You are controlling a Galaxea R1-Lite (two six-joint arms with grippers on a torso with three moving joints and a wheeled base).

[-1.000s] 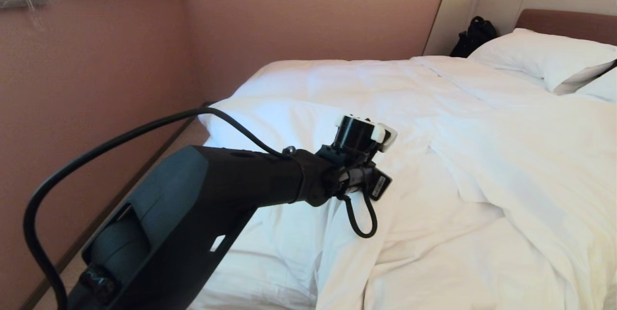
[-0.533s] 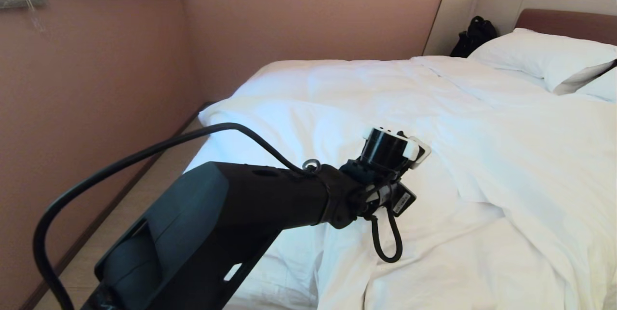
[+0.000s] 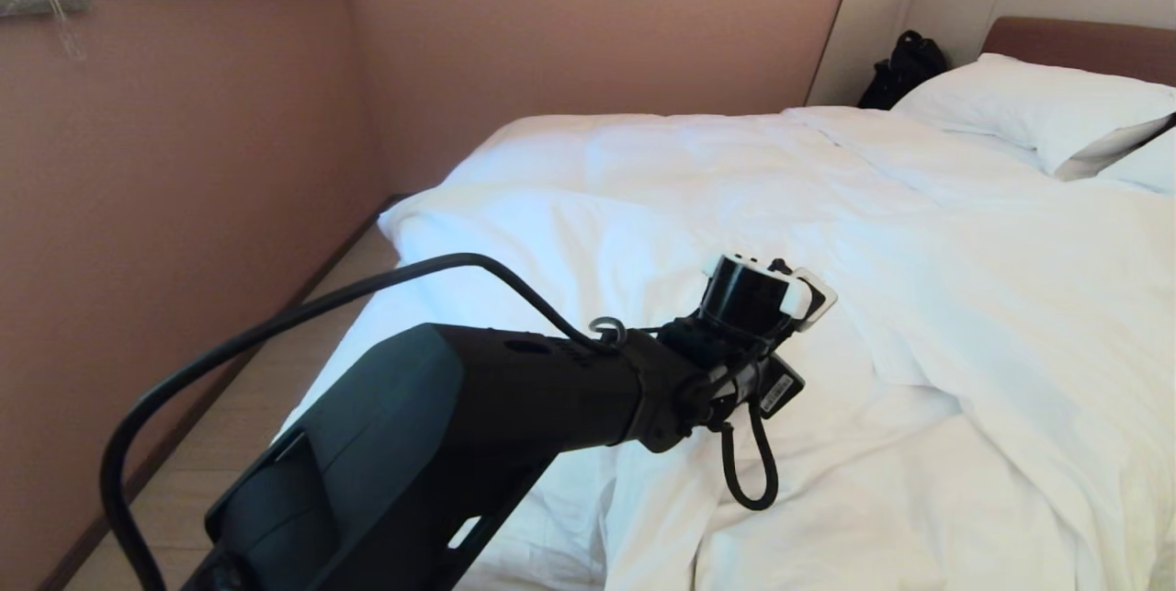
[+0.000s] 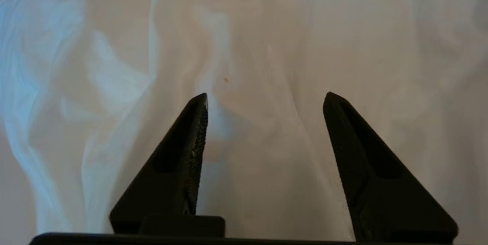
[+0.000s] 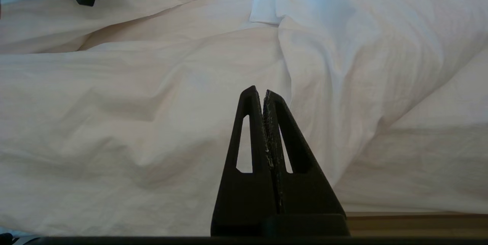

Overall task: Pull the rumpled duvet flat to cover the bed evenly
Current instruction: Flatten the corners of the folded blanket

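**Left gripper spread above the rumpled near side of the duvet**

At the far left a pink wall [image 3: 184,159] ran beside a strip of wooden floor [image 3: 230,444], leaving only a narrow lane along the bed's left edge. The duvet [image 3: 643,168] lay over most of the bed [image 3: 882,30], its left border draping toward that lane. The left gripper [image 4: 265,98] hung just above creased cloth near the middle of the near side, fingers spread apart with nothing between them, apparently poised to take a fold. To its right, a thick fold [image 3: 919,334] lay doubled over the flatter cloth, so the cover was uneven; that ridge probably needed drawing outward. The right gripper [image 5: 263,92] sat low by the near edge, fingers pressed together and empty. Far right, pillows [image 3: 1038,113] rested against the headboard [image 3: 1084,49], beside a black bag [image 3: 905,67].
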